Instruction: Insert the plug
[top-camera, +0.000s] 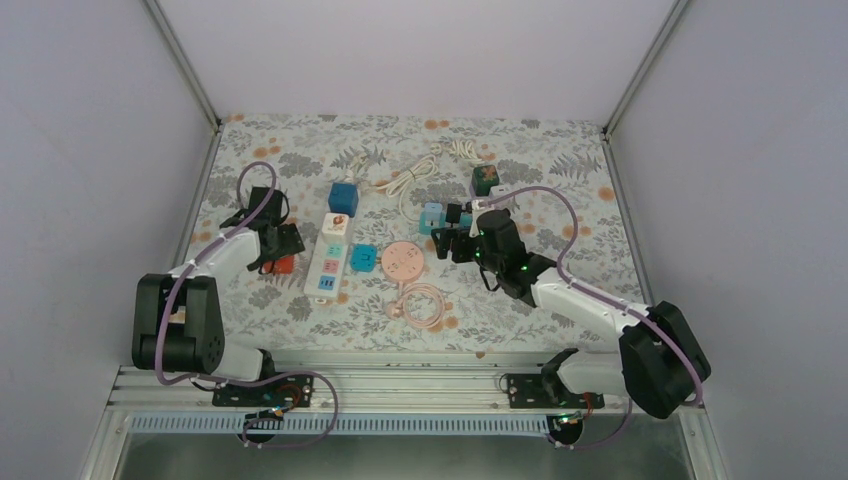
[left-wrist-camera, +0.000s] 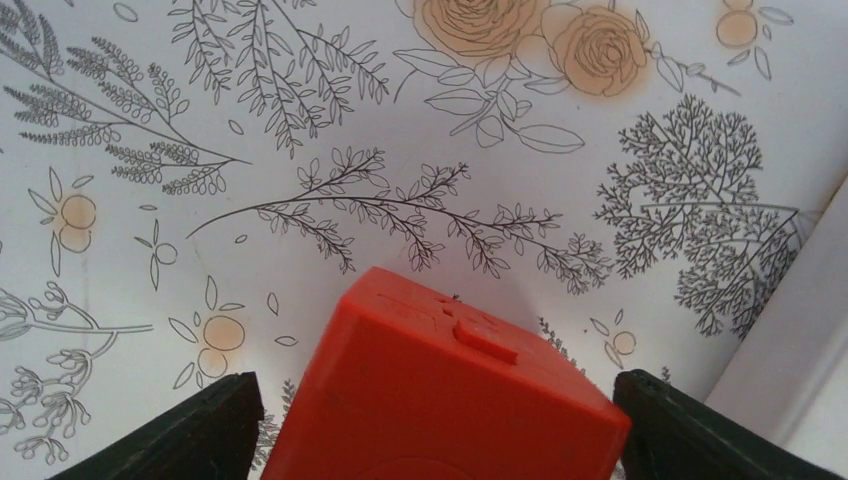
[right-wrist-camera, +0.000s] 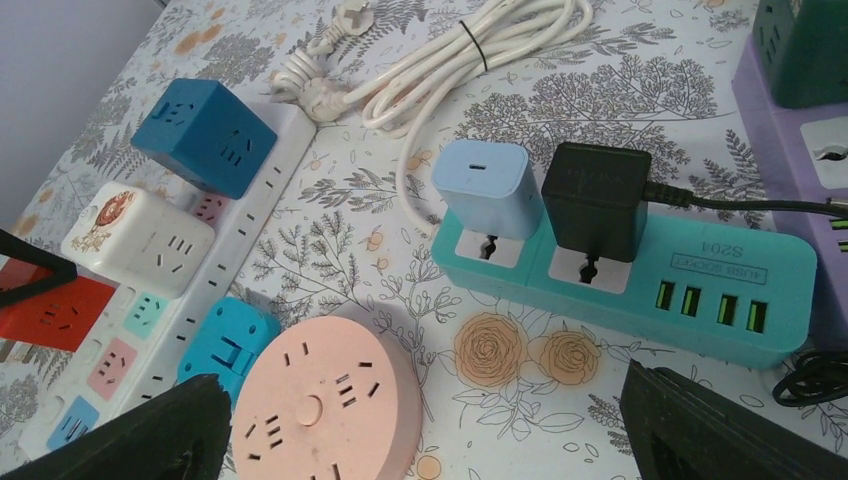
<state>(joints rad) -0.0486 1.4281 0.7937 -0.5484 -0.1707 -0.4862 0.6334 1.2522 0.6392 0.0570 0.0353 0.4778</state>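
Left end effector (top-camera: 272, 252) sits low over the left side of the floral-cloth table (top-camera: 570, 190) in the top view, at a red plastic cube adapter (top-camera: 283, 265) lying just left of a long white power strip (top-camera: 328, 258). Right end effector (top-camera: 447, 243) hovers mid-table near a round pink socket disc (top-camera: 404, 262).

Through the left wrist camera I see 2 dark fingers (left-wrist-camera: 190, 430) spread apart on either side of the red cube. A sliver of cloth shows beside the left one; on the right I cannot tell whether finger and cube touch.

Through the right wrist camera, the fingers stand wide apart with nothing between them. Beyond them, a teal power strip (right-wrist-camera: 640, 290) carries a pale blue charger (right-wrist-camera: 487, 187) and a black charger (right-wrist-camera: 597, 200).
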